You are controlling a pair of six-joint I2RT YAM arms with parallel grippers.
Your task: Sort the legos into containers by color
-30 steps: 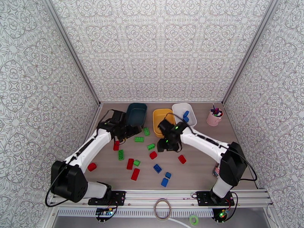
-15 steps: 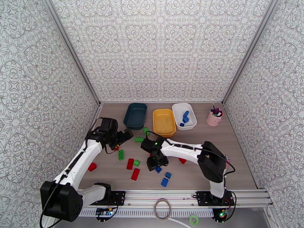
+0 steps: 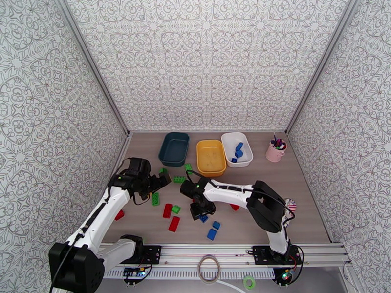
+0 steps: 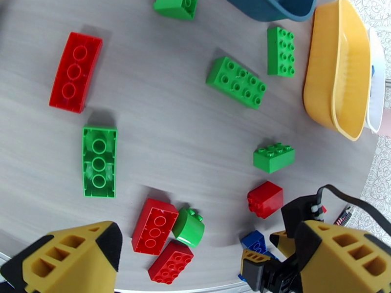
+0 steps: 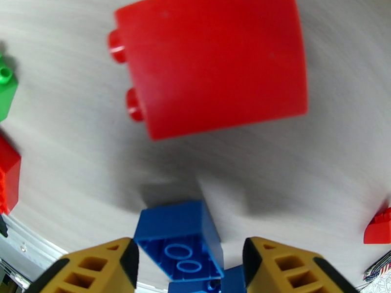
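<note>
Tool (image 5: pixel 188 252) (right arm's) brackets blue brick (image 5: pixel 177 238), jaws apart.

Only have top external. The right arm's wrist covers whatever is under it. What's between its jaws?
Observer: A blue lego, with its hollow underside facing the wrist camera, sits between the right gripper's jaws.
Operator: Clamped?
Observer: Not yet. The jaws are open, and there is a clear gap between the lego and the jaw on one side.
Operator: Anything else under that wrist?
Observer: A red lego lies on its side just beyond the blue one, apart from it, with its studs pointing sideways.
</note>
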